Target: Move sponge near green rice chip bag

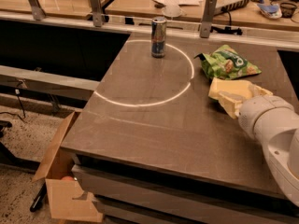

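Note:
The pale yellow sponge (pixel 227 86) is at the right side of the brown table (pixel 154 125), just below the green rice chip bag (pixel 229 62), with a small gap between them. My gripper (pixel 229 98) is opening to let go of the sponge; its cream-yellow fingers (pixel 235 105) come in from the right, ahead of the white arm (pixel 271 125). The arm hides the sponge's near right part. The bag lies flat and wrinkled near the table's far right edge.
A tall silver-blue drink can (pixel 159 36) stands at the far middle, inside a white circle line (pixel 140 104). A rail with metal posts (pixel 208 15) runs behind the table. An open cardboard box (pixel 60 181) sits on the floor at the left.

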Action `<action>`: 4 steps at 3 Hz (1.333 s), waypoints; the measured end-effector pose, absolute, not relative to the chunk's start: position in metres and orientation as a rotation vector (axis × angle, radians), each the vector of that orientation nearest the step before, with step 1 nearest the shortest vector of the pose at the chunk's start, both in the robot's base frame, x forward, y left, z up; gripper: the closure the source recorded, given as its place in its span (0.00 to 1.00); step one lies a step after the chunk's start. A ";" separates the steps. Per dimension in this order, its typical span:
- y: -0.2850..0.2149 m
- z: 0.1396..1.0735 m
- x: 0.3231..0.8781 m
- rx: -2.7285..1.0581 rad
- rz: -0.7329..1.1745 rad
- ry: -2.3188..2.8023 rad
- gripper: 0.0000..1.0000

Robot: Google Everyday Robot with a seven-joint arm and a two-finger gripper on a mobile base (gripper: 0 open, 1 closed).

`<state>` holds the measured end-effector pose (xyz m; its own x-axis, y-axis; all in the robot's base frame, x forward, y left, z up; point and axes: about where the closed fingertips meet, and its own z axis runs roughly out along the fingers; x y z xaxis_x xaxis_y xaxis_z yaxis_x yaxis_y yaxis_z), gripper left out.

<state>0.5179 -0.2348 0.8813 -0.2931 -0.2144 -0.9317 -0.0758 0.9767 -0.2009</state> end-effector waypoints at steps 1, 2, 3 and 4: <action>-0.229 0.874 0.550 -0.243 -0.078 1.856 0.45; -0.224 0.868 0.564 -0.262 -0.048 1.856 0.22; -0.221 0.863 0.567 -0.274 -0.024 1.867 0.01; -0.220 0.862 0.564 -0.275 -0.010 1.871 0.00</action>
